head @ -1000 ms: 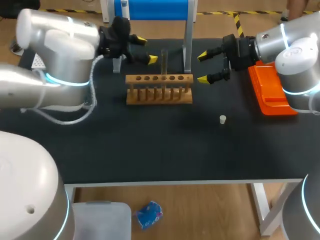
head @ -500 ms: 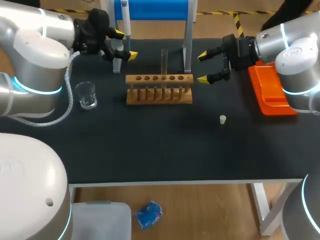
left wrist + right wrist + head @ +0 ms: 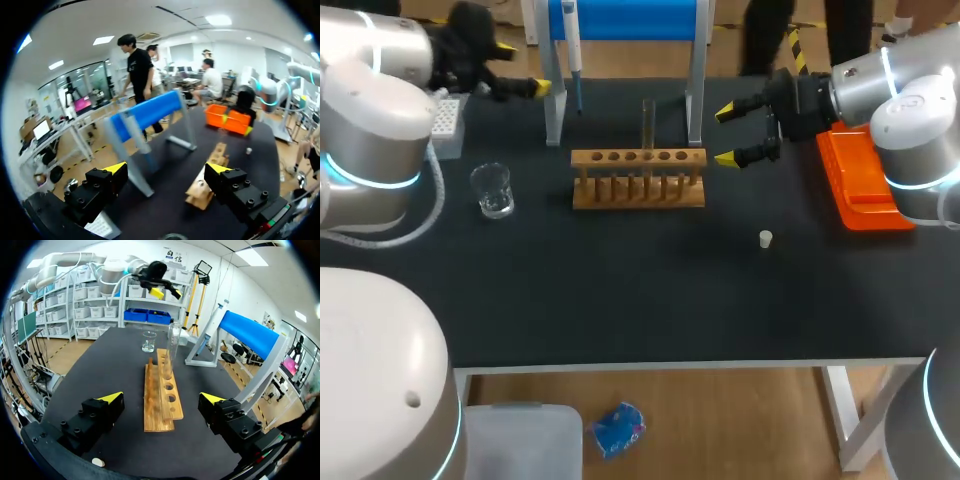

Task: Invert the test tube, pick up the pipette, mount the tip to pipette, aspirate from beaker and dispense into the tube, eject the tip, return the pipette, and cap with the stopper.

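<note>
Two grippers: left gripper [image 3: 523, 68] and right gripper [image 3: 725, 135], both spread wide, holding nothing.
Stopper [image 3: 765, 238]: lying alone, nearer than the rack, toward the right.
Beaker [image 3: 492, 190]: left of the rack; contents not discernible.
Rack [image 3: 638, 178]: wooden; one test tube [image 3: 648, 125] stands upright in it.
Pipette [image 3: 572, 40]: hanging on the blue stand [image 3: 630, 18], top cut off.
Tip box [image 3: 445, 118]: partly hidden by the left arm.

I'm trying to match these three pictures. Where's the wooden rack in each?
Head view: rack at mid-table.
Left wrist view: rack ahead of the fingers, off to one side.
Right wrist view: rack ahead, between the fingers.
Shared landmark: blue stand beside it.
</note>
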Action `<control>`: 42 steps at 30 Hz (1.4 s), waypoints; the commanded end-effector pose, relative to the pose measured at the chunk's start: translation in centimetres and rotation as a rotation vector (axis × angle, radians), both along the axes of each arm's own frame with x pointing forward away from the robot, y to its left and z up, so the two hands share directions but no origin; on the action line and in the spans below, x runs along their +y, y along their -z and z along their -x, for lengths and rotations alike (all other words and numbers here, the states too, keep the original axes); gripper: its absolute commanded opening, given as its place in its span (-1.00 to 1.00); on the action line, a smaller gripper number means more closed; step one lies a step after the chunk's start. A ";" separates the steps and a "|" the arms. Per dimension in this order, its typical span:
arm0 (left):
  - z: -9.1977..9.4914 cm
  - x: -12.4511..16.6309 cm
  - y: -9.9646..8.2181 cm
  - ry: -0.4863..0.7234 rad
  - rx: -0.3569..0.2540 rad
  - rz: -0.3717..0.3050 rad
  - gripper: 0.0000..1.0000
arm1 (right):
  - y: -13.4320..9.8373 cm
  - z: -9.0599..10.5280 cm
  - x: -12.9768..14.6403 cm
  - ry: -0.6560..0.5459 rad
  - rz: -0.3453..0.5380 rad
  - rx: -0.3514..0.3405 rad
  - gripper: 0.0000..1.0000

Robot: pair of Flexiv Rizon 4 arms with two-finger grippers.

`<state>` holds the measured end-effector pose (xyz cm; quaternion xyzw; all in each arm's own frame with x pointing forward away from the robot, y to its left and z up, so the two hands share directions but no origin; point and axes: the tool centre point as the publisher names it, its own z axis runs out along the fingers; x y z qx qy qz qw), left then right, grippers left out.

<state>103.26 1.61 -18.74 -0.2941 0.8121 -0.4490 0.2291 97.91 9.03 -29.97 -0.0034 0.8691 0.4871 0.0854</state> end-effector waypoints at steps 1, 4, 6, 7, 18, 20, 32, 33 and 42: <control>-2.1 6.0 0.4 -0.198 -0.009 0.009 1.00 | 0.0 0.0 -0.1 0.000 0.000 -0.001 1.00; -3.5 9.4 1.2 -0.334 0.005 -0.013 1.00 | 0.0 0.0 -0.1 0.000 0.000 -0.001 1.00; -4.6 11.8 2.0 -0.413 0.022 0.022 1.00 | 0.0 0.0 -0.1 0.000 0.000 -0.001 1.00; -5.0 12.8 2.5 -0.453 0.018 0.013 1.00 | 0.0 0.0 -0.1 0.000 0.000 -0.001 1.00; -5.8 15.6 4.4 -0.576 0.027 0.043 1.00 | 0.0 0.0 -0.1 0.000 0.000 -0.001 1.00; -5.8 15.6 4.4 -0.576 0.027 0.043 1.00 | 0.0 0.0 -0.1 0.000 0.000 -0.001 1.00; -7.0 17.2 5.4 -0.632 0.046 0.050 1.00 | 0.0 0.0 -0.1 0.000 0.000 -0.001 1.00; -7.5 18.1 5.9 -0.653 0.054 0.053 1.00 | 0.0 0.0 -0.1 0.000 0.000 -0.001 1.00; -11.3 24.6 9.6 -0.813 0.100 0.045 1.00 | 0.0 0.0 -0.1 0.000 0.000 -0.001 1.00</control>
